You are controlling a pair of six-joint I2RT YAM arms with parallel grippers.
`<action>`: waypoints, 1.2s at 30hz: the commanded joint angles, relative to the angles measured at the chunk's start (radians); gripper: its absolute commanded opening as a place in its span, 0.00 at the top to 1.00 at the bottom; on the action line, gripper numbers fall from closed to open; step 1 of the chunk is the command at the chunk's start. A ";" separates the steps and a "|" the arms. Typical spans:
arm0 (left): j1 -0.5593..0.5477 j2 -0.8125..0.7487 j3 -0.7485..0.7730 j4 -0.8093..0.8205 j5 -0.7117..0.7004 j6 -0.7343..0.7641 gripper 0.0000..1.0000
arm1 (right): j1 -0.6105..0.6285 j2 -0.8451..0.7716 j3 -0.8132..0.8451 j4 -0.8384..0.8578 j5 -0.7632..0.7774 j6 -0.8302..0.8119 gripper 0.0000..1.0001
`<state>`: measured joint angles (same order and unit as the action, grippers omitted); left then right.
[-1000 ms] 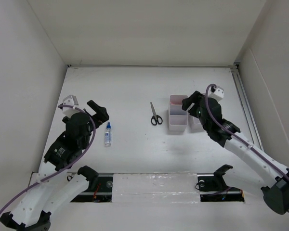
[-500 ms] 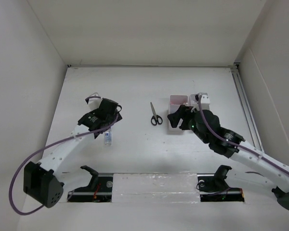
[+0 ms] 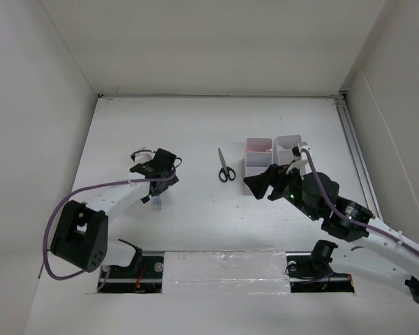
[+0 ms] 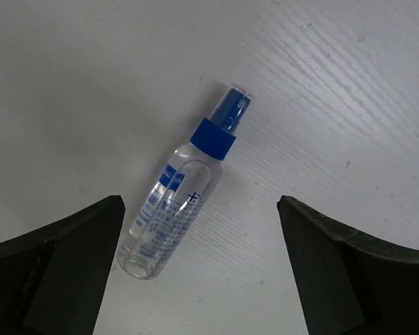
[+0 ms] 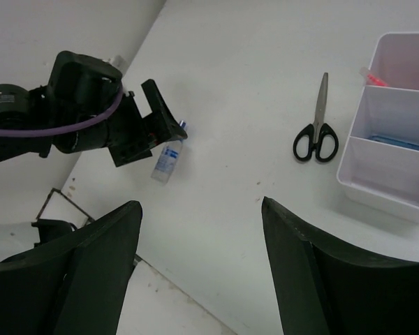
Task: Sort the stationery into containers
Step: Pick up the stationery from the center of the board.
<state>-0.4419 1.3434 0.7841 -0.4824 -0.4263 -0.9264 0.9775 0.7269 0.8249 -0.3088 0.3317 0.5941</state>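
Table [image 3: 195,132] holds a white divided box [image 3: 258,167] with its twin [image 3: 288,144] just beside it; only the overhead view shows both. Right tool [image 5: 201,206] hangs wide and empty near them. Left tool [image 4: 199,209] spreads wide astride the task's bottle. Closed scissors [image 3: 225,166] lie left of the boxes. The blue-capped spray bottle [image 4: 178,209] lies flat, touching neither finger. The right wrist view shows a pink pen [image 5: 372,77] in the first box's far compartment.
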 commanded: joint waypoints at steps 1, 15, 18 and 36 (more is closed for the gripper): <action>0.012 -0.020 -0.014 0.024 -0.003 -0.022 0.11 | 0.018 -0.047 -0.032 0.011 -0.006 0.001 0.25; 0.084 0.109 -0.055 0.070 0.078 0.037 0.33 | 0.038 -0.112 -0.059 0.042 0.004 0.029 0.25; 0.085 0.158 -0.045 0.070 0.098 0.047 0.46 | 0.038 -0.139 -0.070 0.042 0.004 0.038 0.25; 0.056 -0.172 -0.034 0.174 0.098 0.095 1.00 | 0.038 -0.064 -0.164 0.241 -0.315 -0.120 0.20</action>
<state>-0.3676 1.3361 0.7406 -0.3645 -0.3237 -0.8646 1.0088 0.6331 0.6876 -0.2081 0.1551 0.5243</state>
